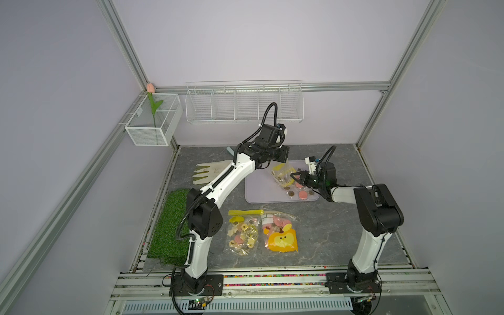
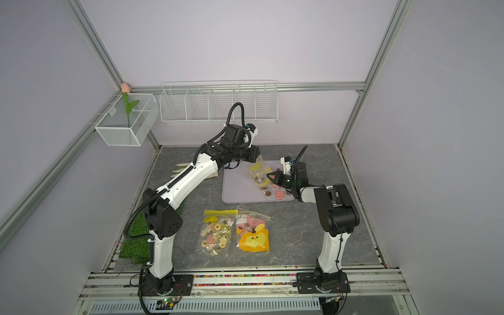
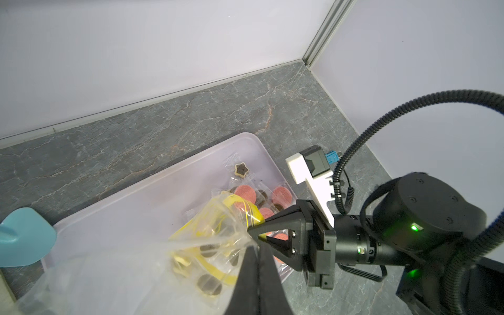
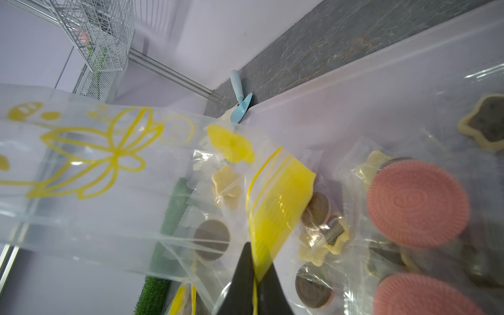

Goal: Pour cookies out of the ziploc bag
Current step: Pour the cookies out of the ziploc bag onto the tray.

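The right wrist view is catching what both top views are blurring: the right gripper (image 4: 255, 261) is pinching the yellow zip strip (image 4: 278, 196) of the ziploc bag (image 4: 109, 177), the left gripper (image 3: 255, 249) is clamping its clear end, and wrapped cookies (image 4: 417, 203) are lying in the lilac tray (image 1: 259, 191).

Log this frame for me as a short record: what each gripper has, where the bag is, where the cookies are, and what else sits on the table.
left gripper: shut on the ziploc bag, holding its upper end above the tray
right gripper: shut on the yellow zip strip at the bag's mouth
cookies on tray: pink, brown and star pieces lying by the mouth
cookies in bag: a few, near the mouth
other bags: two filled, flat on the table in front of the tray
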